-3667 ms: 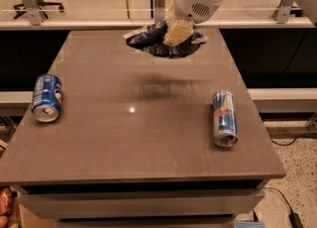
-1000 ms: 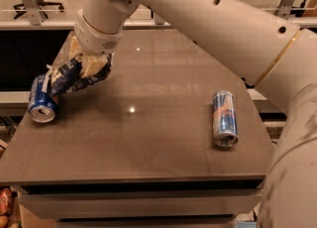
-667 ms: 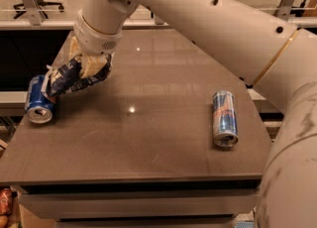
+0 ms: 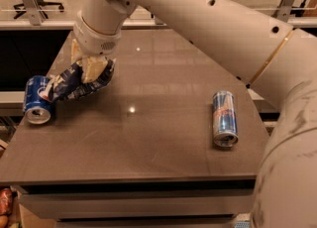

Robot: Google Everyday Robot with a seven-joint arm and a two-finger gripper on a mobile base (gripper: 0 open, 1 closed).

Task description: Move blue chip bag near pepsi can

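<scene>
- Well, the pepsi can [image 4: 37,101] lies on its side on the gray table [image 4: 148,142]. Its round silver end faces the front edge.
- The blue chip bag [image 4: 73,84] is just to the right of the pepsi can and a little farther back. It is dark blue and all crumpled up.
- The left tip of the bag reaches the pepsi can. I cannot tell if the two really touch.
- The gripper [image 4: 92,71] is also to the right of the pepsi can, over the right part of the bag. It points down.
- Its tan fingers [image 4: 92,66] are more than half open at the bag, and still opening. The bag sticks out from them toward the pepsi can.
- I cannot tell if the bag sits on the table or hangs a bit above it.
- The big white arm [image 4: 208,21] comes to the gripper from far to the right of the pepsi can.
- A slim blue and silver can [image 4: 224,118] lies on its side well apart from the pepsi can, way over to its right on the same table.
</scene>
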